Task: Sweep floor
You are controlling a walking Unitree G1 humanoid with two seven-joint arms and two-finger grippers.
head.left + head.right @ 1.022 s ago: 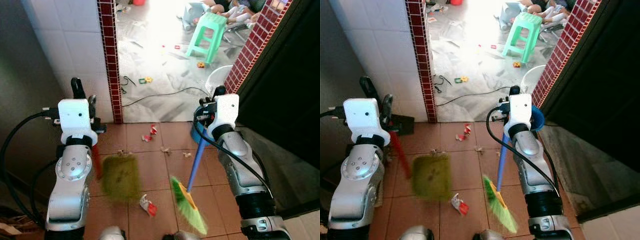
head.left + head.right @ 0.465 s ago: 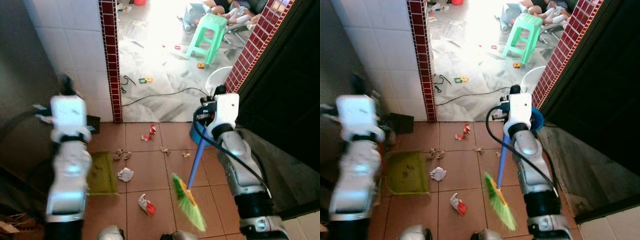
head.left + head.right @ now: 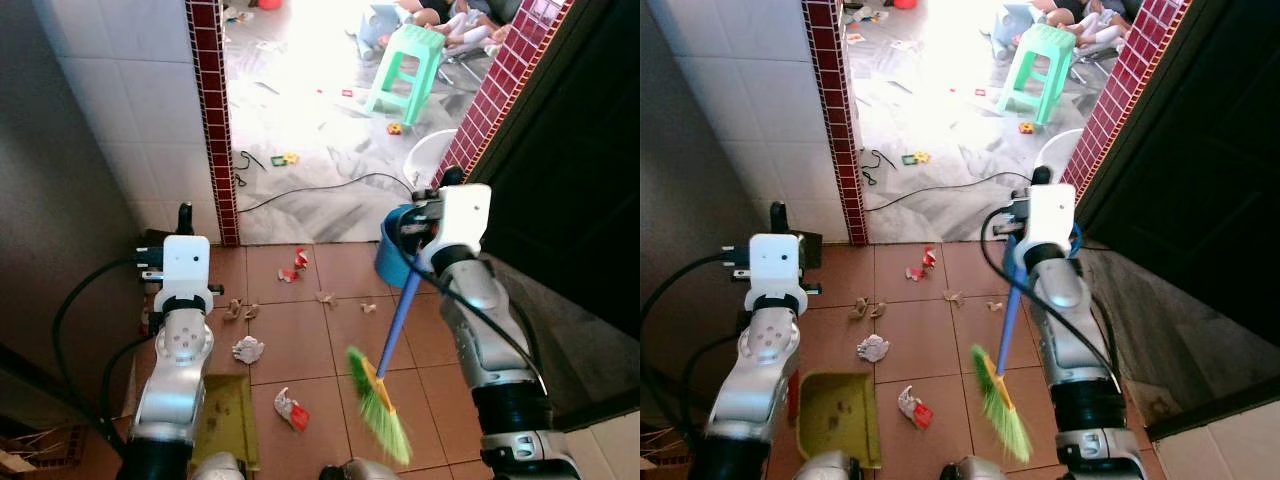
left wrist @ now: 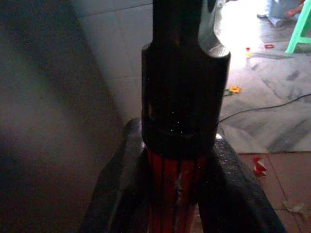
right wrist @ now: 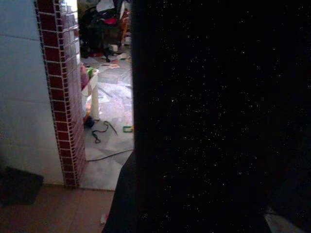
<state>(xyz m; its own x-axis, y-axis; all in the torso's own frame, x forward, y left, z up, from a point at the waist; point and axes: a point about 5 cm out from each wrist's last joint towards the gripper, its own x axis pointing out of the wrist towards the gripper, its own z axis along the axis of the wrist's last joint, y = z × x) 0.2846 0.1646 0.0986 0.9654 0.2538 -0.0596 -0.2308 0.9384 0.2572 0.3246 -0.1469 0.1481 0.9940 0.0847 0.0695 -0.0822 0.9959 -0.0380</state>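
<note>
Sweeping step: litter not yet gathered into the dustpan.

The right gripper (image 3: 432, 212) is closed on the blue handle of the broom (image 3: 384, 372), whose green bristles hang just beside the red-and-white wrapper (image 3: 291, 409). The left gripper (image 4: 181, 194) clamps the red dustpan handle (image 4: 171, 194); the yellow-green dustpan (image 3: 838, 418) rests on the floor (image 3: 330, 330) below it. Next, probably, the bristles must drag the wrapper and crumpled paper (image 3: 248, 349) toward the pan.

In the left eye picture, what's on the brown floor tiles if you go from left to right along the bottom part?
Yellow-green dustpan → crumpled white paper → red and white wrapper → green broom head
</note>
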